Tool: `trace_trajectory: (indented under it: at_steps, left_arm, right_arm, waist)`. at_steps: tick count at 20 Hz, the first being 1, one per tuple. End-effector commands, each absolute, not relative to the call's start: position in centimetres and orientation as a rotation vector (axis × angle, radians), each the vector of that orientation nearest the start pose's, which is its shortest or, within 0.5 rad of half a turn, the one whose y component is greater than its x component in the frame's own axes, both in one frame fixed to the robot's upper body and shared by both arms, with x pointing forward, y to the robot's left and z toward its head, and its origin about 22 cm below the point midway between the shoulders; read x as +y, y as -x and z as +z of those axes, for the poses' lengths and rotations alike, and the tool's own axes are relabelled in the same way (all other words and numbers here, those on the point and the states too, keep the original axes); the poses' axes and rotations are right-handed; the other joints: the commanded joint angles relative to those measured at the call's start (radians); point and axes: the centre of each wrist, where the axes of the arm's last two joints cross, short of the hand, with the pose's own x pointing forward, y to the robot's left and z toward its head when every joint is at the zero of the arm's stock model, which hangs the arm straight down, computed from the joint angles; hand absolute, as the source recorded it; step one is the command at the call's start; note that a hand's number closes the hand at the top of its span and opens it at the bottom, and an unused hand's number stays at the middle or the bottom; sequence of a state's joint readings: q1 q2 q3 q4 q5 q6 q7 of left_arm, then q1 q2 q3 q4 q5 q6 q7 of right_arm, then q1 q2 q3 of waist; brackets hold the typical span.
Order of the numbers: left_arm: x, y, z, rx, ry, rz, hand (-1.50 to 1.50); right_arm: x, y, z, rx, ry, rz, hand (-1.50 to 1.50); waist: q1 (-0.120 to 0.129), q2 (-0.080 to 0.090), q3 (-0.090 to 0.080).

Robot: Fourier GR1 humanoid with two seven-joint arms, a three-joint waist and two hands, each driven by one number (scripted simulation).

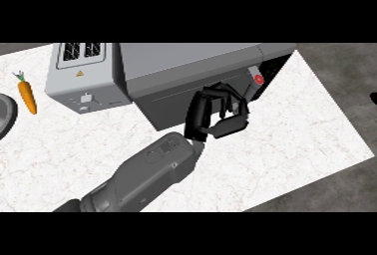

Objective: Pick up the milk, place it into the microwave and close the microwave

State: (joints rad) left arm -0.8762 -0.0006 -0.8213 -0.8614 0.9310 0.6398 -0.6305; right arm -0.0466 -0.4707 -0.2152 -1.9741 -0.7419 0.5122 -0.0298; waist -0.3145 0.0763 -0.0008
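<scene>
Grey microwave [191, 64] at 12 o'clock, door looks closed. Left hand [217, 112] at centre, fingers curled, holding nothing, touching the door. Milk hidden, can't tell where. Carrot [27, 96] at 9 o'clock.

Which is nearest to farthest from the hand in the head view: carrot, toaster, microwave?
1. Microwave: the left hand is right at its front.
2. Toaster: to the left, beside the microwave.
3. Carrot: far left on the counter.
</scene>
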Motion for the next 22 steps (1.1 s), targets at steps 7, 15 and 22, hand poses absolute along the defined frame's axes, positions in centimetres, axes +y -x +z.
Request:
trace_trajectory:
  at_steps: [7, 15, 22]
  left_arm:
    - [0.6, -35.5, 5.0, -1.87, 0.255, -0.012, 1.5]
    - [0.7, -35.5, 4.5, -1.884, 0.245, -0.009, 1.5]
    - [0.8, -35.6, 4.2, -1.882, 0.241, 0.001, 1.5]
  right_arm:
    - [-33.5, -22.6, 16.8, -2.073, -0.59, 0.402, -1.5]
    - [-33.4, -22.9, 17.9, -2.073, -0.659, 0.446, -1.5]
    - [-33.6, -22.9, 17.9, -2.045, -0.718, 0.46, -1.5]
  waist:
    - [-0.015, 0.017, 0.0]
    - [-0.011, 0.02, 0.0]
    - [-0.012, 0.019, 0.002]
